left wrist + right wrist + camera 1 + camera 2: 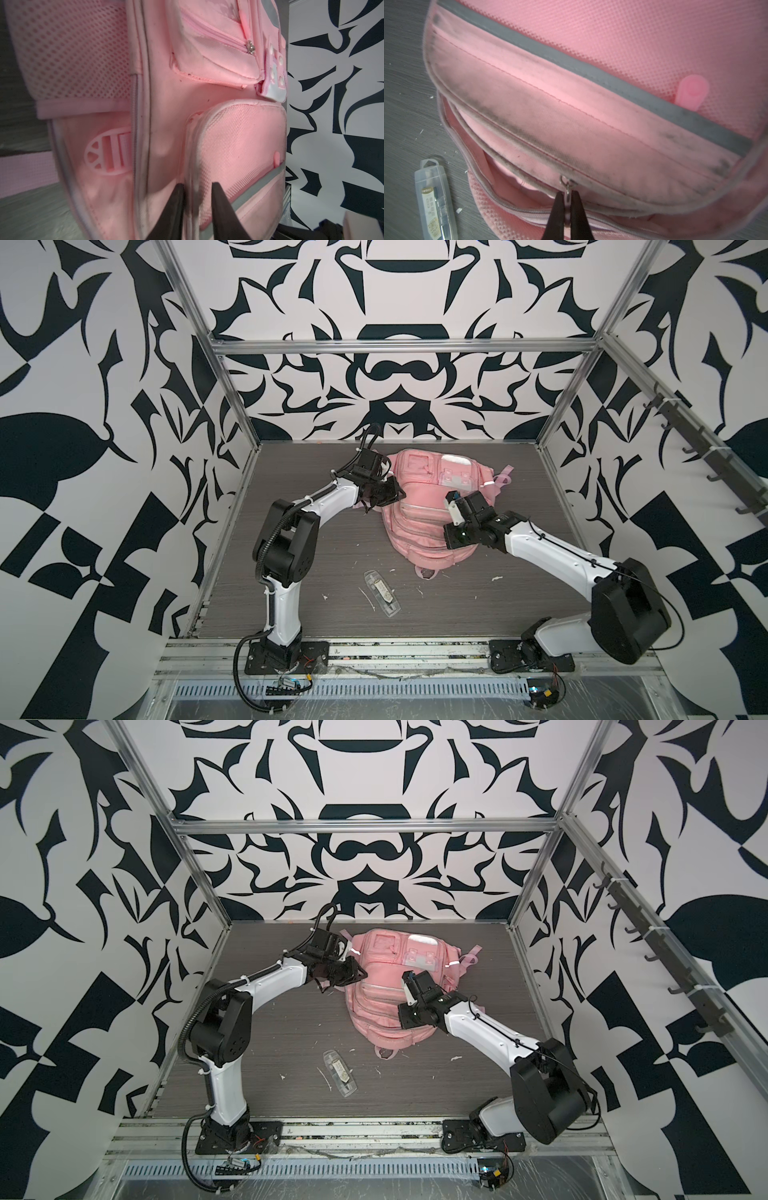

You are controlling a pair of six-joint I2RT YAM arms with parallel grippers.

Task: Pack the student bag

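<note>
Surface: grey wood-grain table [316, 556], walled by black-and-white patterns.
Bag: the student bag [415, 506] is laid flat between both grippers, long axis running away from the arm bases.
Right arm: the right gripper [568, 192] is clamped on the zip pull [567, 187].
Left arm: the left gripper [197, 184] is set astride the pocket rim [192, 145], jaws narrowly parted; a pinch cannot be confirmed.
Coming move: the zip track is judged to curve away from the right gripper's tips; that arm is nearer.
</note>
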